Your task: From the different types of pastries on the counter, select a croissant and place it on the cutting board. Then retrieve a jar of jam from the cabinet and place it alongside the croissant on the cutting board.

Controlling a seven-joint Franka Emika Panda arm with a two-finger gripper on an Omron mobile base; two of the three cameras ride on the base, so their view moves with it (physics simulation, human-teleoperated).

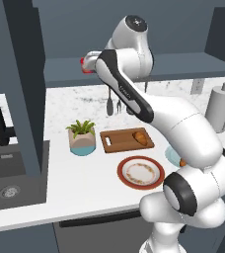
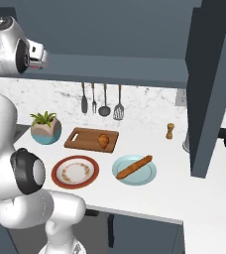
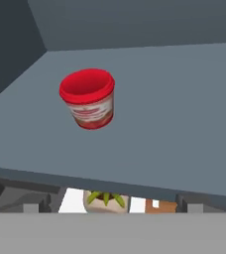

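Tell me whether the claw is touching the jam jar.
Apart. In the hand view, the jar stands alone on the shelf, with bare shelf between it and the claw at the frame's bottom.

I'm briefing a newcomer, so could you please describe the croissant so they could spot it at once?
Find the white marbled counter, then the brown wooden cutting board beside the potted plant and below the hanging utensils. The croissant lies on the board's right end: small, plump and golden-brown, unlike the long stick-shaped pastry on the pale blue plate.

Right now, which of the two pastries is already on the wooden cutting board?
The small golden-brown crescent croissant sits on the brown board; the long orange-brown stick pastry lies on the pale blue plate.
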